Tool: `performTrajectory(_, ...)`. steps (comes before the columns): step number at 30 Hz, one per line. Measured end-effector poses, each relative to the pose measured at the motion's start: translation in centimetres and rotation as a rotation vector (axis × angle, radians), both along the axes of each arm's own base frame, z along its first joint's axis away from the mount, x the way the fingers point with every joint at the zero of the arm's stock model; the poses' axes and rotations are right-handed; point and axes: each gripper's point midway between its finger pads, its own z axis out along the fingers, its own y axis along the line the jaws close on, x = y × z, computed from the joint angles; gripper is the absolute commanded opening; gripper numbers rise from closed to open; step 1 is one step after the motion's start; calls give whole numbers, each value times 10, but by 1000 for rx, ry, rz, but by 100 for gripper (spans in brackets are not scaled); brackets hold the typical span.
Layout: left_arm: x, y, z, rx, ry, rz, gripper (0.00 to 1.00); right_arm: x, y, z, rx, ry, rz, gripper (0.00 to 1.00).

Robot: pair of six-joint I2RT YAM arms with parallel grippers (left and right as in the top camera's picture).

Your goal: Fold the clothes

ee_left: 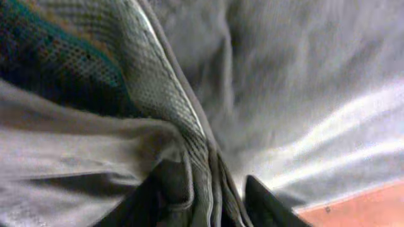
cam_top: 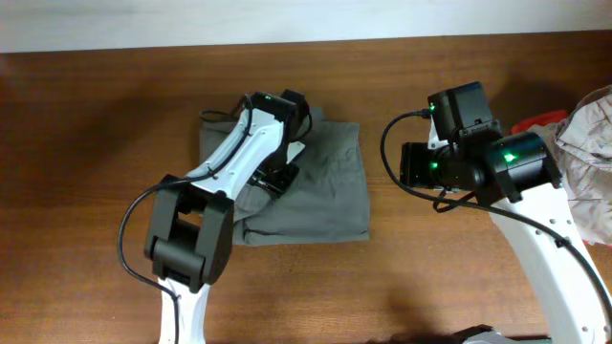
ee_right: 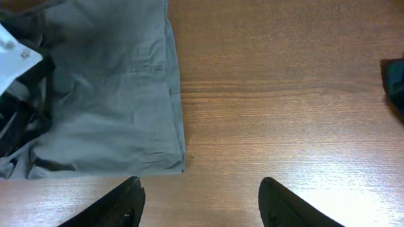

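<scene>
The shorts [cam_top: 325, 191] are lying near the middle of the surface [cam_top: 96, 143], doubled into a rough rectangle. The right and lower edges look tidy, while the left side is bunching under the left arm.

The left fingers [ee_left: 265, 205] are pressing down into that bunched side. They are standing partly open with a ridge of seamed fabric running between them, and do not seem to be clamping it.

The right fingers [ee_right: 123, 202] are hovering wide apart and empty over bare wood, just beside the shorts' right edge.

The step in hand looks like letting go of a fold laid across. Next, the left arm is going to close on the shorts again. Then the rumpled left side needs smoothing or one more fold.
</scene>
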Motion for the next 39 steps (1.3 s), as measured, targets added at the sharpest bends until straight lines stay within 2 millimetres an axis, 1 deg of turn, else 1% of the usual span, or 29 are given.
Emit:
performTrajectory(2,0,0,12,7,10,12,50,0,0,0,0,0,0,63)
performTrajectory(3,3,-1,22,3,-2,19,51,0,0,0,0,0,0,63)
performTrajectory(4,6,-3,33,-4,-15,24,52,0,0,0,0,0,0,63)
performTrajectory(5,10,-5,40,-12,-31,25,56,0,0,0,-2,-1,-1,63)
performTrajectory(6,18,-9,53,-30,-67,28,58,0,-1,0,-3,-2,-1,63)
performTrajectory(7,23,-11,59,-40,-87,30,59,0,-1,0,-4,-2,-1,63)
performTrajectory(9,36,-19,76,-79,-148,37,58,1,-1,0,-5,-6,-3,63)
performTrajectory(10,40,-22,82,-94,-171,37,53,1,-1,1,-5,-6,-3,63)
performTrajectory(12,49,-26,93,-113,-218,48,27,2,-1,1,-4,-7,-3,63)
performTrajectory(13,51,-23,94,-102,-226,68,9,2,-1,1,-4,-7,-3,63)
performTrajectory(14,53,-17,94,-76,-239,92,0,2,-1,1,-5,-8,-3,63)
performTrajectory(16,58,-4,95,-45,-260,156,0,1,-1,1,-5,-7,-3,64)
performTrajectory(19,68,30,94,-29,-261,286,1,1,-1,0,-5,-3,-3,63)
performTrajectory(20,67,42,93,-29,-241,326,1,0,-1,0,-6,-2,-3,63)
performTrajectory(22,59,65,89,-41,-170,397,0,0,-1,0,-6,-1,-3,63)
performTrajectory(24,51,76,80,-74,-99,433,0,0,-1,0,-6,-2,-3,63)
performTrajectory(25,46,76,73,-87,-64,435,0,0,-1,0,-6,-2,-3,63)
performTrajectory(27,35,67,57,-107,-7,421,0,0,-1,0,-6,-2,-3,64)
performTrajectory(29,27,52,36,-138,36,395,1,0,-1,0,-6,-1,-3,63)
performTrajectory(30,19,41,22,-159,65,378,0,0,-1,0,-6,-2,-3,63)
performTrajectory(32,5,28,2,-185,117,359,1,0,-1,0,-6,-2,-3,63)
performTrajectory(34,-10,11,-24,-221,149,326,0,1,-2,0,-12,-5,-6,63)
performTrajectory(36,-14,3,-37,-241,149,308,0,1,-3,0,-16,-5,-7,63)
performTrajectory(38,-21,1,-46,-248,162,302,0,1,-3,0,-17,-5,-8,63)
performTrajectory(39,-23,0,-47,-253,166,303,1,1,-3,0,-17,-5,-9,64)
